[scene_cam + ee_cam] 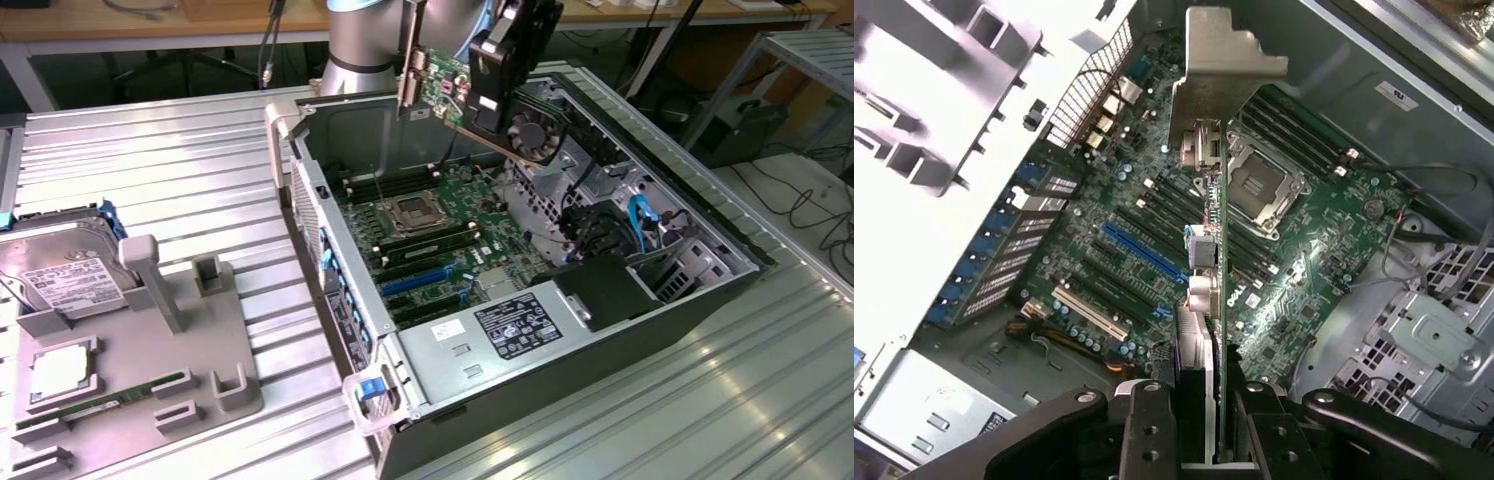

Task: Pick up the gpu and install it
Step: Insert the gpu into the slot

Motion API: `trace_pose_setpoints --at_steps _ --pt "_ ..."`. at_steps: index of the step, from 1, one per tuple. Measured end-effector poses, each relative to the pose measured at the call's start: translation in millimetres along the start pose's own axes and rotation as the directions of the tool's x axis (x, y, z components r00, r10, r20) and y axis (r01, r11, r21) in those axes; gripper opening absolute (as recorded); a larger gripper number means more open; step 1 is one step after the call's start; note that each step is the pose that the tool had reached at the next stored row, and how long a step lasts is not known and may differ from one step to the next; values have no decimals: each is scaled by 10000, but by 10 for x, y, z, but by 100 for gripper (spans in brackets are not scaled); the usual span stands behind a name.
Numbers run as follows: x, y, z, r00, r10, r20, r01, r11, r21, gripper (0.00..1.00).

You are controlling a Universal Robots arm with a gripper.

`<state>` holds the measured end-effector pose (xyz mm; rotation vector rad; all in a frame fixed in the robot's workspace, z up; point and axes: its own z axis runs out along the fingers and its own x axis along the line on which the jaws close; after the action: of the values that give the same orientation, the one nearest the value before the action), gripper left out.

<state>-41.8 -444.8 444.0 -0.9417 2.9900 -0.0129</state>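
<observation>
Table: a ribbed metal table (160, 150) carries the whole setup.
Computer case: the computer case (727, 275) lies on its side with the panel off and the inside open to view.
Parts holder: a grey holder (174, 330) stands on the exterior view's left, well apart from the gripper, with a hard drive (67, 275) propped in it.
Motherboard: the motherboard (454, 230) is exposed on the floor of the case, and its blue expansion slot (1144, 250) and the slots beside it are bare.
Gpu: the gpu (443, 85) hangs in the air over the far end of the open case. It is clear of the board below, and its silver bracket (1229, 55) is at the end away from the gripper.
Gripper: the gripper (1204, 425) pinches the gpu, with a finger pressed on each face of the card's edge.
Done: the pickup looks complete, as the card is lifted and carried over the case.
Left: the card is not yet in any slot and hangs well above the motherboard, so the install is still open.
</observation>
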Motion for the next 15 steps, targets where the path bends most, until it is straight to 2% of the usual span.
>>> trace_pose_setpoints --at_steps 8,15 --pt "9 6 1 9983 -585 6 585 9983 -2 28" --pt "17 12 1 9929 -1186 12 1186 9929 -4 28"
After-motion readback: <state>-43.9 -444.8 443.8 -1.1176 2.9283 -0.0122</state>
